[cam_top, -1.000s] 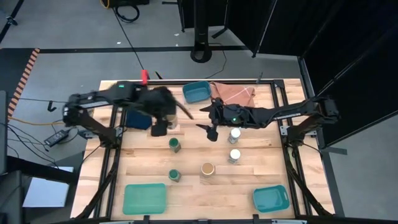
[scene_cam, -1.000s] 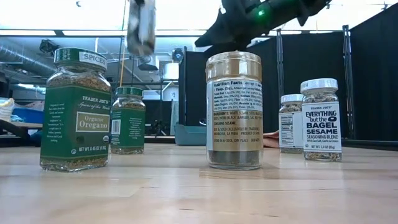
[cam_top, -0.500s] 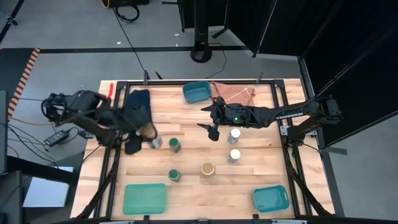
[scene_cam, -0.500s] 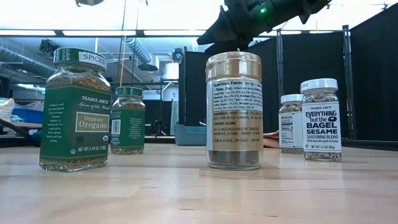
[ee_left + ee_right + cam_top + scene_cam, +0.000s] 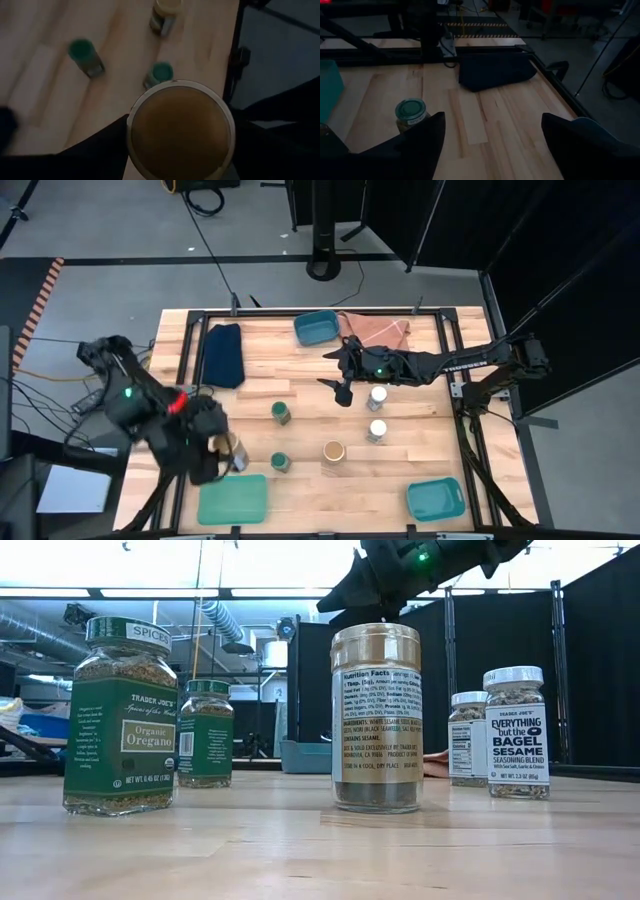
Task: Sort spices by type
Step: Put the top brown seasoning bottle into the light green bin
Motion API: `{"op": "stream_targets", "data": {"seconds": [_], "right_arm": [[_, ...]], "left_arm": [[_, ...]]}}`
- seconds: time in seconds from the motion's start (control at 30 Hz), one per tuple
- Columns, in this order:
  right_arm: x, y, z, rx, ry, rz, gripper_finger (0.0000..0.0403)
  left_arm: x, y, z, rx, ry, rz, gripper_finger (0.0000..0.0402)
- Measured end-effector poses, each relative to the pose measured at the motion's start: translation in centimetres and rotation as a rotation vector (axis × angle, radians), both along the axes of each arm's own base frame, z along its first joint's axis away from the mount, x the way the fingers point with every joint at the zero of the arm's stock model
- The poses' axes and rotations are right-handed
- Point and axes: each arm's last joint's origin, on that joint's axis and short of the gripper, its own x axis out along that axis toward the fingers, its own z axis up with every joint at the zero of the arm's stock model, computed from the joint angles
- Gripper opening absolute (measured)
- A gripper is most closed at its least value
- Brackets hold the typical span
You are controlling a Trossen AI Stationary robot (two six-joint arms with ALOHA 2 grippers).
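My left gripper [image 5: 226, 454] is shut on a tan-lidded spice jar [image 5: 232, 450] by the table's near left, just beyond a flat teal tray [image 5: 232, 500]. Standing on their bases are two green-lidded jars [image 5: 281, 413] [image 5: 281, 463], a second tan-lidded jar [image 5: 333, 451] and two white-lidded jars [image 5: 377, 397] [image 5: 377, 430]. My right gripper [image 5: 340, 390] hangs open in mid-table, left of the farther white jar, touching nothing. In the low view the gripper [image 5: 370, 590] hovers above the tan jar [image 5: 376, 718]. My left gripper pinches the tan-lidded jar between its two fingers [image 5: 100, 150], one on each side of the body below the lid [image 5: 180, 130]. The fingers come from above, pointing down. The wide lid hides the place of contact. The jar is upright, with the table well below it.
A folded dark blue cloth [image 5: 224, 355] lies at the far left, and a teal bin [image 5: 316, 328] and a reddish cloth [image 5: 378, 332] at the far middle. Another teal tray [image 5: 436, 498] is at the near right. Bare wood lies between the jars and the near edge.
My left arm has swung from beside the dark cloth toward the near edge and the near-left teal tray, carrying the tan-lidded jar along. It uncovered the cloth, and the jar has left the top of the low view. The other jars have stayed put.
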Motion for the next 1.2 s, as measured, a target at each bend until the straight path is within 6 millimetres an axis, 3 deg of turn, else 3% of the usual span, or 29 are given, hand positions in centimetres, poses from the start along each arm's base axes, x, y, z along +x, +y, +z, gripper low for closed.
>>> {"op": "stream_targets", "data": {"seconds": [0.47, 0.77, 1.2], "right_arm": [[0.0, 0.0, 0.0, 0.000, 0.000, 0.000, 0.0333], [0.0, 0.0, 0.0, 0.001, 0.001, -0.001, 0.0332], [0.0, 0.0, 0.0, 0.000, 0.001, -0.002, 0.0328]], "left_arm": [[-1.8, -7.3, -4.2, -0.012, 0.079, 0.160, 0.0288], [-4.0, -9.2, -6.1, 0.023, 0.118, 0.305, 0.0289], [-4.7, -12.0, -9.1, 0.097, 0.148, 0.376, 0.0289]]}}
